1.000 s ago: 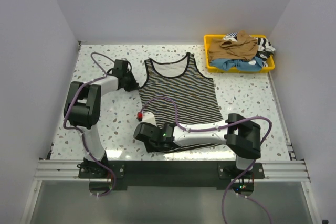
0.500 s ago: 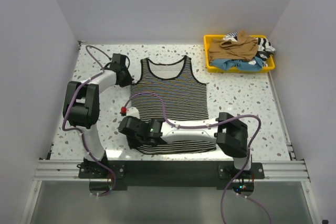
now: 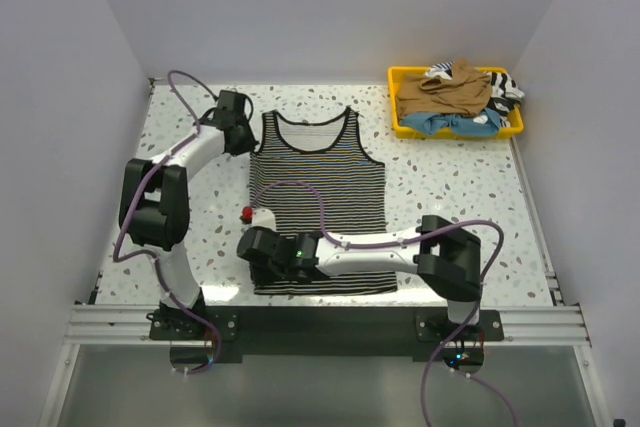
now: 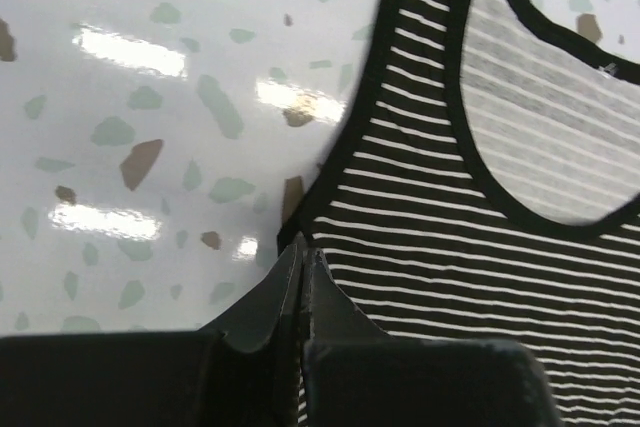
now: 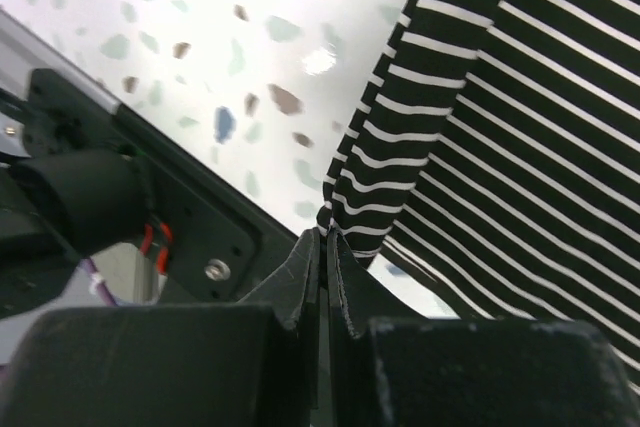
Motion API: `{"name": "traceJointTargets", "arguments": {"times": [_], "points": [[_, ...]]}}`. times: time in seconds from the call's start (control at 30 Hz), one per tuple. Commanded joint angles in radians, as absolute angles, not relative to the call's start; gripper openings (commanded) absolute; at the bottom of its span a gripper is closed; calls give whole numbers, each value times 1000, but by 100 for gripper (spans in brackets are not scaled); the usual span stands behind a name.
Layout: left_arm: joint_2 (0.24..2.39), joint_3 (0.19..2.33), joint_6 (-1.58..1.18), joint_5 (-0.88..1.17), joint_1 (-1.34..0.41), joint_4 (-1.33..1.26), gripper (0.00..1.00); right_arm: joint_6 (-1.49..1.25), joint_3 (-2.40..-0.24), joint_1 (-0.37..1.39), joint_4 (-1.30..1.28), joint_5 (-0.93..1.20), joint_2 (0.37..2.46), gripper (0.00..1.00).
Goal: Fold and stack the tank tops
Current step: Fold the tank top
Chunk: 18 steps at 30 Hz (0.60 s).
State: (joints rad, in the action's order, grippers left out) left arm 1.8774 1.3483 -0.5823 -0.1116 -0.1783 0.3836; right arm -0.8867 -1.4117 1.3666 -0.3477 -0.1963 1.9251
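- Striped tank top (image 3: 320, 182): laid flat on the speckled table (image 3: 460, 187), near the middle. The neck opening is turned to the far side and the hem to the near edge. Thin black-and-white horizontal stripes and black binding at the neck and armholes are noted.
- Left gripper (image 4: 302, 255): placed at the garment's far-left part, at the outer edge below the shoulder strap. In the left wrist view the 2 fingers are seen pressed together with no gap, and the bound edge of the striped tank top is pinched between their tips. The cloth beyond the tips lies flat on the table.
- Right gripper (image 5: 325, 239): placed at the near-left corner of the hem. The fingers are closed tight, and a fold of the striped cloth is caught between them and drawn up off the table. The right forearm is stretched leftward from its base, across the near hem.
- A purple cable (image 3: 300, 187) is looped over the lower half of the garment.
- Yellow tray (image 3: 393, 97): at the far-right corner of the table, well apart from both grippers. A loose heap is held in it: a tan-brown top (image 3: 445, 92) uppermost, a light blue top (image 3: 450, 124) at the near side, and another striped top (image 3: 505, 85) at the right end.
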Motion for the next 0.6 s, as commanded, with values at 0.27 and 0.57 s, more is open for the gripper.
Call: {"name": "traceJointTargets", "arguments": {"times": [0.27, 0.57], "points": [[1901, 1457, -595, -164, -350, 362, 0, -1046, -1059, 1374, -229, -321, 1638, 0], [1956, 1494, -606, -184, -446, 362, 0, -1132, -873, 1376, -181, -360, 1537, 0]]}}
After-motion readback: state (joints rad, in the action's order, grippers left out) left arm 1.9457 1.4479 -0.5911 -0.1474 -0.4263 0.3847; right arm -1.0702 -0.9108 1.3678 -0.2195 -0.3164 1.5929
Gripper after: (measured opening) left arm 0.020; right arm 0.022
